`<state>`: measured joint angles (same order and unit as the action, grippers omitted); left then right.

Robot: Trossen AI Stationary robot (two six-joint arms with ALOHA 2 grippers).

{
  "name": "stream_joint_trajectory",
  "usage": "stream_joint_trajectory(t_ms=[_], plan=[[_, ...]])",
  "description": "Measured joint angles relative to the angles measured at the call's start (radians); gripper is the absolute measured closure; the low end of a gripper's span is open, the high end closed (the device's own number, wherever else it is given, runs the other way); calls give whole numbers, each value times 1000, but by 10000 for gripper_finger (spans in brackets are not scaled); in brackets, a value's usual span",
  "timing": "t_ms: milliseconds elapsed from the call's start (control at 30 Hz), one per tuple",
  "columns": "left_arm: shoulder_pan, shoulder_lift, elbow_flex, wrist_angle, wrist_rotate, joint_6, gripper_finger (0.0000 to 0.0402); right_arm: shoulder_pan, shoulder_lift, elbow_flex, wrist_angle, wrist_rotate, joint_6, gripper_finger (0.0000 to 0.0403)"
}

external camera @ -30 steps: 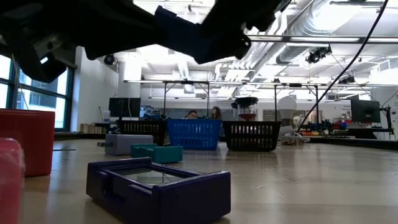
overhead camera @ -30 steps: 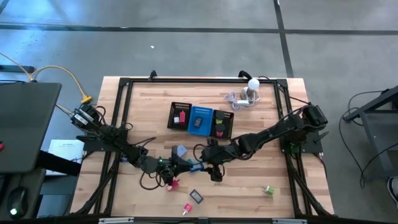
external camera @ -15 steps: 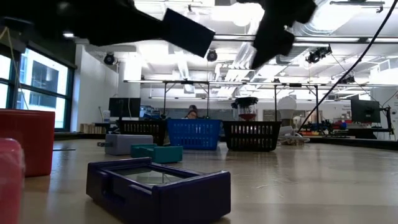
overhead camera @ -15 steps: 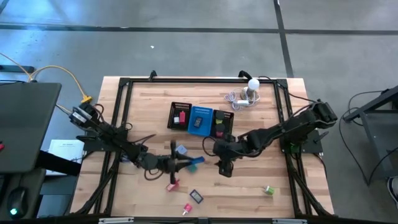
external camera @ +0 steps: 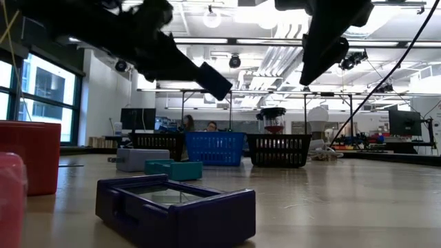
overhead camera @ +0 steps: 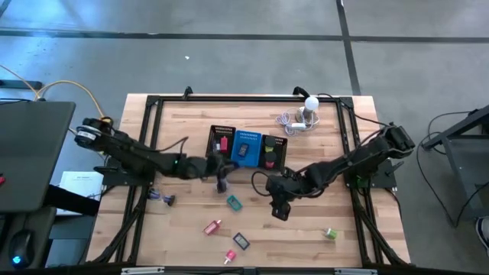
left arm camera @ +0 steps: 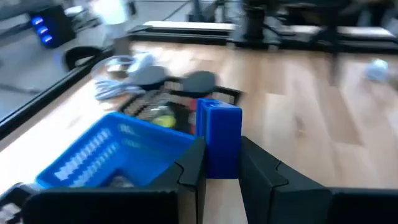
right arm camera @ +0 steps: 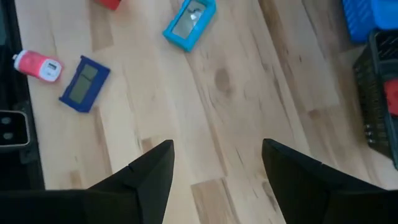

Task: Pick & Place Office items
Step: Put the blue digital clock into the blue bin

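My left gripper (overhead camera: 222, 180) is shut on a blue block (left arm camera: 217, 134) and hovers at the near edge of the black mesh tray (overhead camera: 218, 131). In the left wrist view the tray's blue middle section (left arm camera: 106, 155) lies just beyond the fingers. My right gripper (overhead camera: 280, 211) is open above bare wood, right of a teal piece (overhead camera: 234, 202). Lying flat on the table nearer the near edge are a pink-red piece (overhead camera: 212, 227), a dark blue piece (overhead camera: 241, 241), a pink piece (overhead camera: 230, 256) and a green piece (overhead camera: 329, 233). My left gripper pinches the blue block's lower part (left arm camera: 217, 163) between its two fingers, one on each side face. The block stands upright past the fingertips (left arm camera: 191, 163) and is lifted clear of the table, as the low view shows (external camera: 216, 81).
A white ball-topped gadget (overhead camera: 309, 107) with its cable sits by the far edge, right of the tray. A small purple item (overhead camera: 165, 200) lies near the table's left rail. Open wood stretches between my right gripper and the green piece. People stand in the room beyond the table.
My left gripper, still holding the blue block, has swung from the near middle of the table toward the far edge, ending at the tray. My right gripper has drawn back a little toward the table's right, away from the left one.
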<state>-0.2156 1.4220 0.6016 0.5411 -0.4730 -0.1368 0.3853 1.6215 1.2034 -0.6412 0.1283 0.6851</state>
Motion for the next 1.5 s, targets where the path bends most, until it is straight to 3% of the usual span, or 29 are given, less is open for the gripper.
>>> stream_joint_trajectory(t_ms=[533,1200,1500], plan=[[196,49,11,-61,131,-121,342,21,0,0,35,83,0,170],[260,263,63,32,157,-102,328,21,0,0,54,109,-7,170],[260,278,79,26,160,-103,319,21,1,0,56,109,-7,170]])
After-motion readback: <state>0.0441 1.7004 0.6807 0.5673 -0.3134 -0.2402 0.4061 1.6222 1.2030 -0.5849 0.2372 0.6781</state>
